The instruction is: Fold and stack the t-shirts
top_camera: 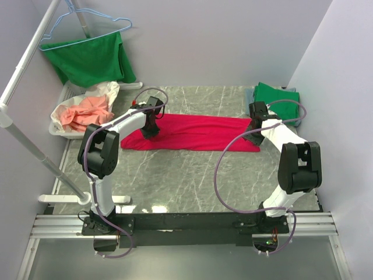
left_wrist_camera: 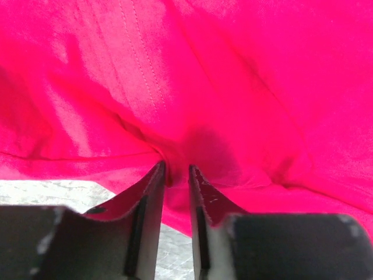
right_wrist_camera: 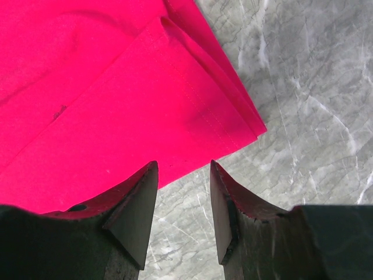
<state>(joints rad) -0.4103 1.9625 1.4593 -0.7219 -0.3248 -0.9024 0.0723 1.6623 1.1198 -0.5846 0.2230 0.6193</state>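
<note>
Crimson t-shirt (top_camera: 195, 133) is laid as a long, narrow band across the middle of the marble table (top_camera: 192, 181), between the two arms. It is judged to be already folded lengthwise and ready for a crosswise fold.

At the far left a green t-shirt (top_camera: 90, 58) is hung on a blue hanger (top_camera: 87, 26), above a white basket (top_camera: 58, 125) of peach cloth (top_camera: 84, 111).

The left gripper (top_camera: 152, 129) is pressed onto the band's left end. Only its wrist view shows the grip closing: the jaws are drawn almost together with red fabric not yet pinched between them, presumably so that this end can be lifted.

The right gripper (top_camera: 253, 131) is placed at the band's right end. From above its state cannot be read. In its wrist view the jaws are seen parted, with nothing held, above bare marble at the edge of the layered hem corner. It is probably lined up to take that corner.

At the far right a folded green t-shirt (top_camera: 277, 96) is set down, evidently as the start of the stack.
</note>
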